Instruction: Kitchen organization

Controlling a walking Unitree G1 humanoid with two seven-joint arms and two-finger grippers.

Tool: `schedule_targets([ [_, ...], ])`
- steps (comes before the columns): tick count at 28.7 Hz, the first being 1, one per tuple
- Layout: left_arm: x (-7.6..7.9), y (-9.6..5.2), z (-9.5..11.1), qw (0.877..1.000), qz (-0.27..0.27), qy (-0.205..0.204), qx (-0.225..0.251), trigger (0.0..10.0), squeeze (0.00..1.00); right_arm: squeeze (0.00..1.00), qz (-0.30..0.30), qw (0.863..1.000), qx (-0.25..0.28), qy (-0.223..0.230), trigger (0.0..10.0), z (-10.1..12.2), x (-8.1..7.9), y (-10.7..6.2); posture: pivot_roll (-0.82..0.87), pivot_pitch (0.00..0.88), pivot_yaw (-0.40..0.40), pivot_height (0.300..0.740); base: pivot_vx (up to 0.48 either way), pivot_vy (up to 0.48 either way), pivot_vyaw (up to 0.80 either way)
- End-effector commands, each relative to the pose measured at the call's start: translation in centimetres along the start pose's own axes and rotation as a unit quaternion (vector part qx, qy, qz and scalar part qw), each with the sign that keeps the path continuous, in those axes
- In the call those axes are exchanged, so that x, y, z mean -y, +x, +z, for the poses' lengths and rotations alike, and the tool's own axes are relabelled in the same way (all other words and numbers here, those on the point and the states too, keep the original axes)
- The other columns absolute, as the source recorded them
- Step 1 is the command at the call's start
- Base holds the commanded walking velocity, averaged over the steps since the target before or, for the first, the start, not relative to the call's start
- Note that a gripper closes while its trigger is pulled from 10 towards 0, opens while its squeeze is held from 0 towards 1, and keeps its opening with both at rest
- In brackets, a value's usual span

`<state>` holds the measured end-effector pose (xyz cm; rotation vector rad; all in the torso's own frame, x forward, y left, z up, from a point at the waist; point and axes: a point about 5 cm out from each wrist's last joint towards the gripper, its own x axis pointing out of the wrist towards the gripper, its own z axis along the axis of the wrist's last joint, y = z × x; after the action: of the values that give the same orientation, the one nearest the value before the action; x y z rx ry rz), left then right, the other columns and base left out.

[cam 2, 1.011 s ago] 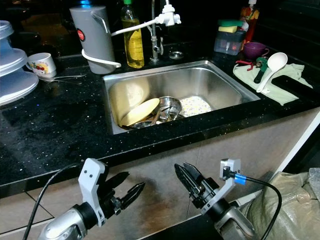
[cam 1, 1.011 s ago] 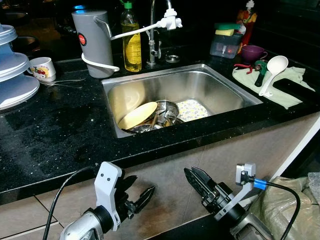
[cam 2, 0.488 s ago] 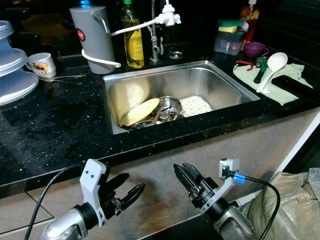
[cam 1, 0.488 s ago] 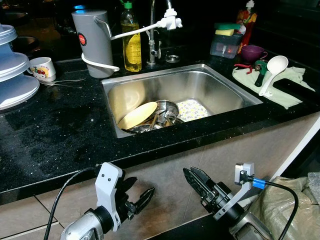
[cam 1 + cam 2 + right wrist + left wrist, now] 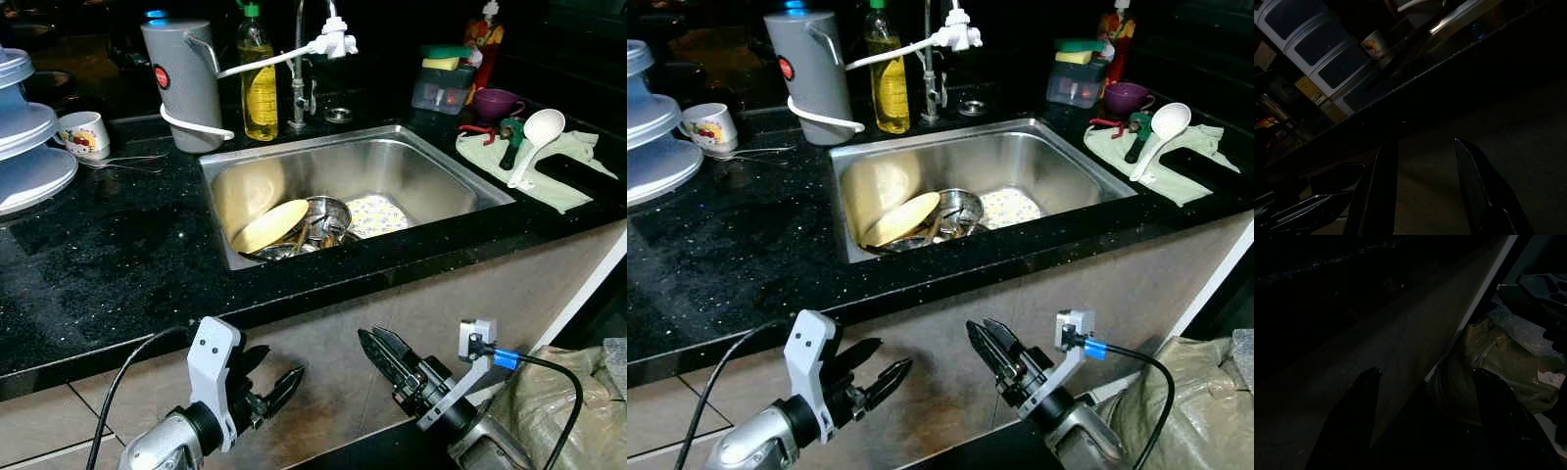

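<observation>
Item: steel sink (image 5: 460, 181), set in the black counter (image 5: 108, 264).

Contents, lying at the sink's front-left corner: a yellow plate (image 5: 269, 225) leaning tilted against a steel bowl (image 5: 328, 212), with a patterned plate (image 5: 377, 213) lying flat just beside them. Judged rigid, breakable and likely slippery if wet; the yellow plate's raised rim is offering the best hold.

Behind the sink: grey jug (image 5: 183, 83), oil bottle (image 5: 258, 83), tap (image 5: 299, 69).

To the sink's right: white ladle (image 5: 534, 137) resting on a green cloth (image 5: 554, 166). To its left: a mug (image 5: 83, 134).

Left end effector (image 5: 269, 384): hovering below the counter's front edge, fingers spread, holding nothing. Right end effector (image 5: 384, 351): likewise low, fingers slightly parted, empty.

Change from a second ago: both arms are staying almost where they were; nothing in the sink is disturbed.
</observation>
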<state>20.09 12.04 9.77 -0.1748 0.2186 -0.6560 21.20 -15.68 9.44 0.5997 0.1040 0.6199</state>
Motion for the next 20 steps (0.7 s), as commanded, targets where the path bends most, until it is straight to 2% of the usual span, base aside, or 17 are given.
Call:
schedule_targets([
  [1, -0.25, -0.09, -0.10, 1.000, 0.005, -0.005, 0.000, 10.0, 0.00, 0.00, 0.007, 1.000, -0.001, 0.006, 10.0, -0.15, -0.03, 0.18, -0.11, 0.000, -0.002, 0.740, 0.000, 0.000, 0.00],
  [20, -0.38, -0.12, -0.07, 1.000, 0.006, -0.006, -0.001, 10.0, 0.00, 0.00, 0.015, 1.000, -0.002, 0.013, 10.0, -0.18, -0.11, 0.35, -0.09, 0.000, -0.006, 0.740, 0.000, 0.000, 0.00],
])
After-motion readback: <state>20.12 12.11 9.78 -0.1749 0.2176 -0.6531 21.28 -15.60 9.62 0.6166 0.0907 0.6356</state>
